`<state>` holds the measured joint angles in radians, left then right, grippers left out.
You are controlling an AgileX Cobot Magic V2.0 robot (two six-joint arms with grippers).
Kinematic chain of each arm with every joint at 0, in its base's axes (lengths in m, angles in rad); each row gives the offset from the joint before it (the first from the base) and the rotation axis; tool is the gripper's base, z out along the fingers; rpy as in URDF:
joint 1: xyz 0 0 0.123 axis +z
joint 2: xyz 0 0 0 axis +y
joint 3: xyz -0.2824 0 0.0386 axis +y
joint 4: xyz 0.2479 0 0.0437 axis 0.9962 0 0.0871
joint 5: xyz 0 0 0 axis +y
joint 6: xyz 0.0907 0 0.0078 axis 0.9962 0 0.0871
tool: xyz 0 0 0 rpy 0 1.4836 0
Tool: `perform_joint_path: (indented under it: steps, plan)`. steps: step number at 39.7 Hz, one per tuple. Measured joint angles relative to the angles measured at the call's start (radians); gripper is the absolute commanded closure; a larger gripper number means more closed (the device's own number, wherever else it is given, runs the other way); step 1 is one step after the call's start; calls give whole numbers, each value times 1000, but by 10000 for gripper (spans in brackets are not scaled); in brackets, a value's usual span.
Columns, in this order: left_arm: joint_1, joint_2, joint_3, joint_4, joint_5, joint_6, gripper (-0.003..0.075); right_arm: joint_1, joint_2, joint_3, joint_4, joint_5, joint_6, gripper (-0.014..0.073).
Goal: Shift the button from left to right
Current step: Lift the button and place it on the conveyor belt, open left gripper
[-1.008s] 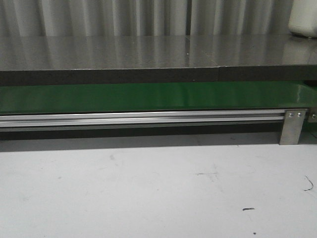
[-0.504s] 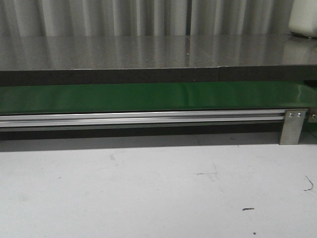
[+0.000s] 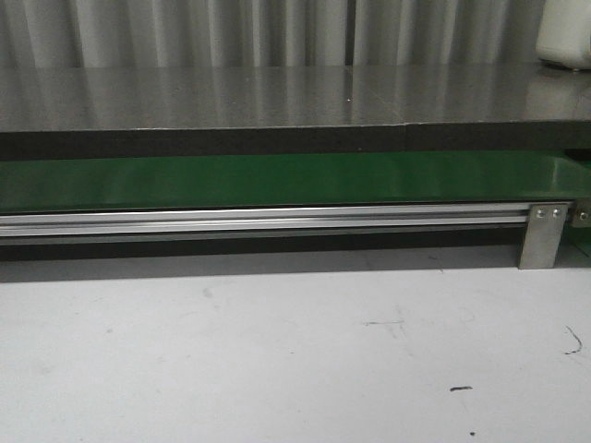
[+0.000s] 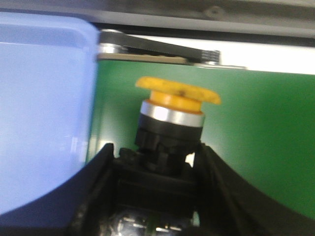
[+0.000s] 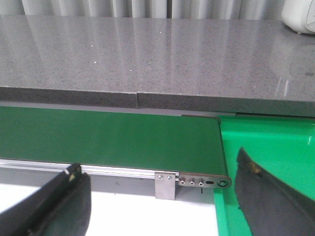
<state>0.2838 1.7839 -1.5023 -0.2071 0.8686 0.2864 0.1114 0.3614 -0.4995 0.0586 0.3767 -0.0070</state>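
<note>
One button (image 4: 172,118), one green belt (image 3: 277,180), one blue bin (image 4: 44,108), one green bin (image 5: 266,147).

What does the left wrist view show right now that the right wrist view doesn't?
Only the left wrist view shows the button, its orange-yellow cap up and its black body held in the left gripper, with a pale blue bin beside it. Only the right wrist view shows the open right gripper holding nothing, the grey stone counter, a bright green tray at the belt's end, and a white object on the counter. Both show the green conveyor belt with its metal frame.
</note>
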Motion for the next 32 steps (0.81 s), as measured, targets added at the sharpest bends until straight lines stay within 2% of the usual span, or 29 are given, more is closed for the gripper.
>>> perform_joint_path:
  steps: [6,15,19,27,29,32]
  plan:
    - [-50,58,0,26,-4,-76,645,0,0,0,0,0,0,-19]
    - [-58,146,0,62,12,-128,623,0,0,0,0,0,0,-19]
    - [-62,148,0,62,10,-133,521,0,0,0,0,0,0,-19]
    - [-72,148,-3,62,11,-133,182,0,0,0,0,0,0,-19]
    - [-79,148,-17,62,31,-133,153,0,0,0,0,0,0,-19]
    - [-93,141,-49,62,64,-133,154,0,0,0,0,0,0,-19]
